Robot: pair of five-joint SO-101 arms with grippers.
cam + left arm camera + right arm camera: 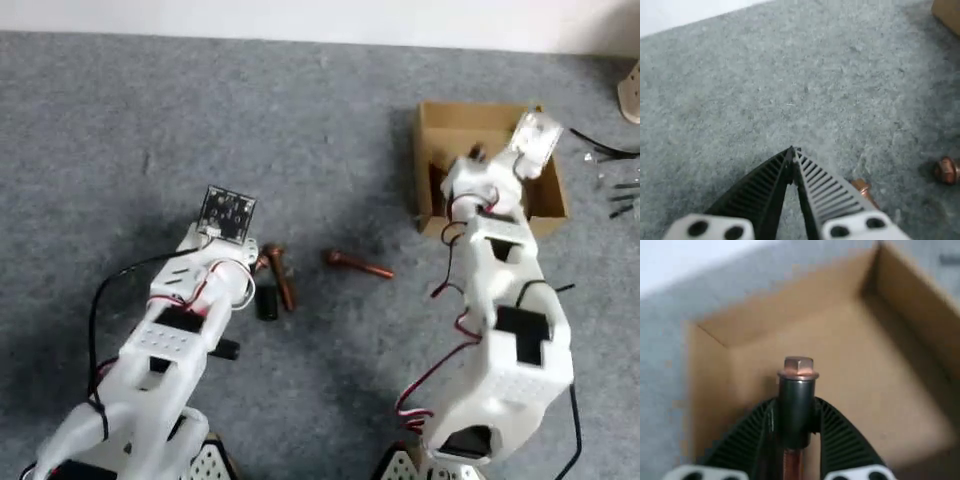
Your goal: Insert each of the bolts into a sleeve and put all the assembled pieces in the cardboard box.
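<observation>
1. Nearest to the camera stands the right arm (510, 345), which stretches out over the cardboard box (455, 118).
2. All the things lie on the grey, felt-like counter (150, 110).
3. On the other side is the left arm (170, 350), low over the counter. The left end effector (792, 151) is clenched, its tips meeting with nothing between them.
4. The right end effector (796, 407) grasps a black sleeve (796, 390) over the open box. An inserted bolt (798, 367) shows its copper head above the top of the sleeve.
5. Three more copper bolts lie on the counter between the arms. The two near bolts are just beside the left end effector, and the far bolt (358, 265) is closer to the box.
6. A short black cylinder (267, 301) lies just beside the near bolts.
</observation>
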